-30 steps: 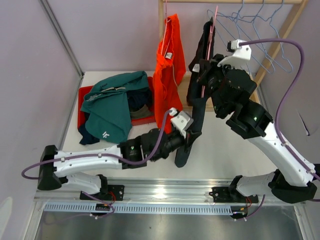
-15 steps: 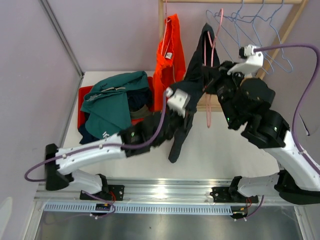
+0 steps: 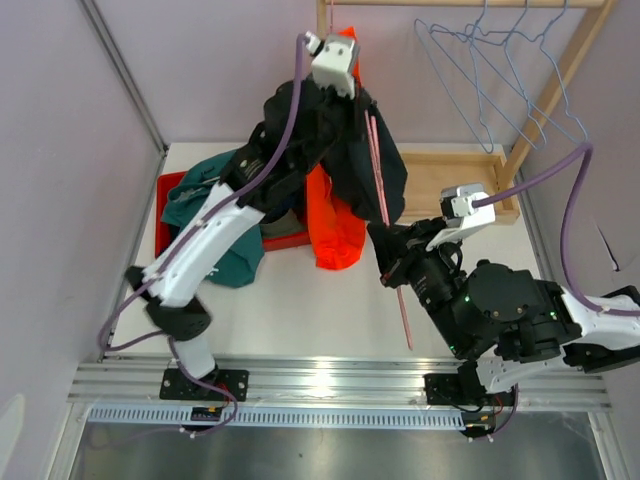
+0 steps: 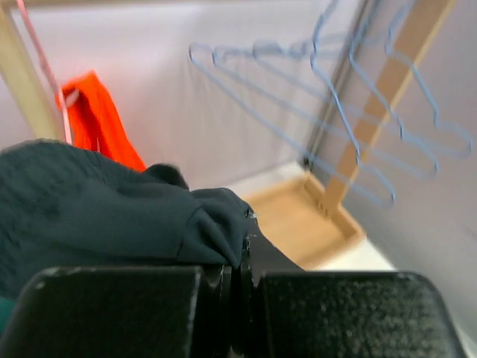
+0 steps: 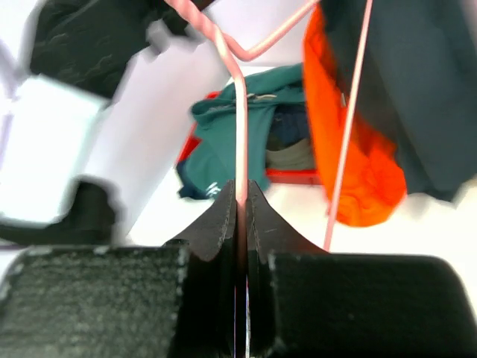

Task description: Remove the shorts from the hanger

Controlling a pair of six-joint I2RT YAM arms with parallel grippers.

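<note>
My left gripper [image 3: 348,108] is raised high near the rack and is shut on the charcoal grey shorts [image 3: 365,165], which hang below it. In the left wrist view the gripper [image 4: 240,257] pinches the dark fabric [image 4: 112,212]. My right gripper [image 3: 388,262] is high over the table and shut on the pink hanger [image 3: 385,215]. The hanger slants from the shorts to my right gripper. In the right wrist view the gripper [image 5: 240,203] clamps the hanger wire [image 5: 240,127]. I cannot tell whether the hanger is still threaded in the shorts. The orange shorts [image 3: 335,225] hang on the rack.
A red bin [image 3: 168,190] at the left holds the teal shorts [image 3: 215,215] over darker ones. Several empty blue wire hangers [image 3: 500,70] hang on the wooden rack [image 3: 545,90]. The rack's wooden base [image 3: 445,180] sits at the back right.
My left arm has swung up and left, lifting the charcoal shorts above the orange ones. My right gripper has moved away from the rack with the pink hanger, now off the rail.
</note>
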